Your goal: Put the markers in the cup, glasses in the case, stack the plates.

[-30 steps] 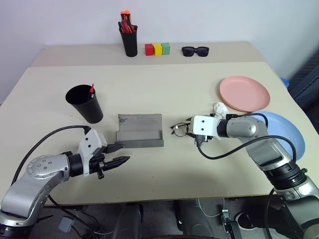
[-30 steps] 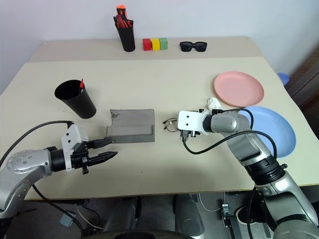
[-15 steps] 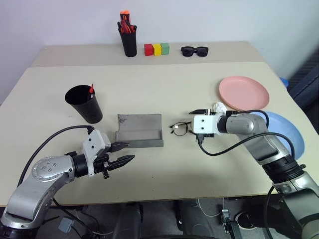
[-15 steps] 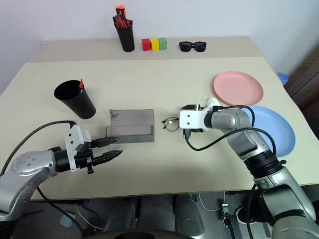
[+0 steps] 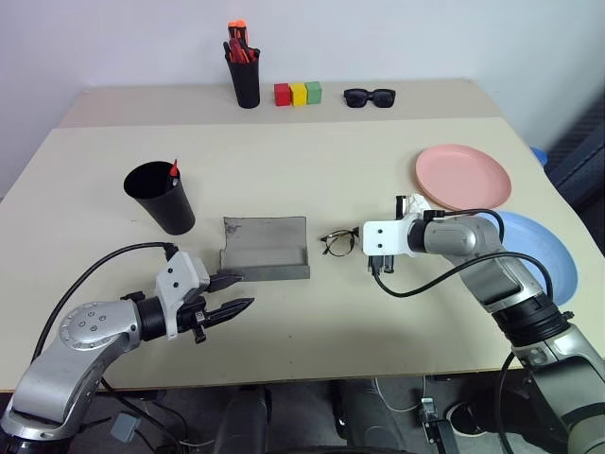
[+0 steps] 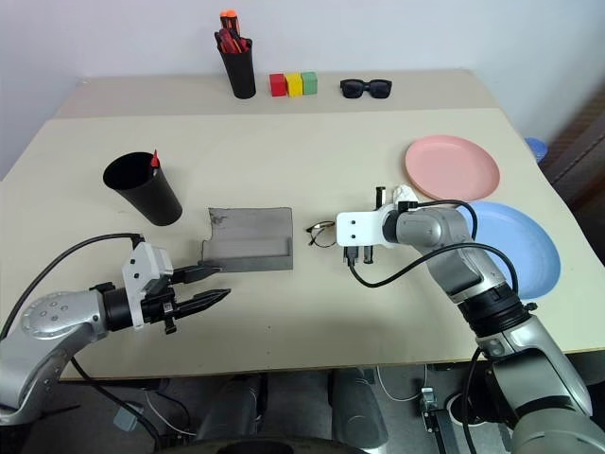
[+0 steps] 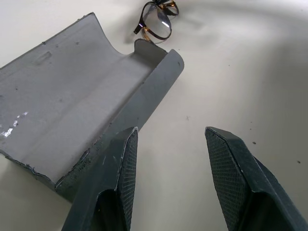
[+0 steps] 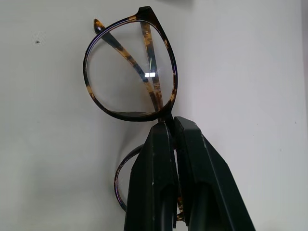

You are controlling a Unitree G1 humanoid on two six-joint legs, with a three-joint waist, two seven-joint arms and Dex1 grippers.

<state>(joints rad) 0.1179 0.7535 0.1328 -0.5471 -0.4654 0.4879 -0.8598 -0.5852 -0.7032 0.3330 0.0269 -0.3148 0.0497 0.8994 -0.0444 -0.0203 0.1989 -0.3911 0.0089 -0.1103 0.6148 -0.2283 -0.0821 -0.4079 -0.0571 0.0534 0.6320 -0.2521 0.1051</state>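
The wire-frame glasses (image 5: 338, 243) lie on the table just right of the open grey case (image 5: 267, 248). My right gripper (image 8: 172, 122) is shut on the glasses' bridge (image 8: 166, 114), between the two lenses. My left gripper (image 5: 244, 290) is open near the case's front left corner, with the case wall (image 7: 144, 96) beside one finger. The black cup (image 5: 161, 197) stands left of the case, and a marker's red tip (image 5: 174, 171) sticks out of it. The pink plate (image 5: 463, 177) and the blue plate (image 5: 544, 251) lie side by side at the right.
Along the back of the table stand a black pen holder (image 5: 247, 80) with orange-red pens, three coloured blocks (image 5: 299, 93) and black sunglasses (image 5: 370, 96). A crumpled white scrap (image 5: 416, 203) lies by the pink plate, close to my right wrist.
My right gripper's fingers have closed onto the glasses' bridge; a second ago they stood apart. My left gripper has kept its place and its opening.
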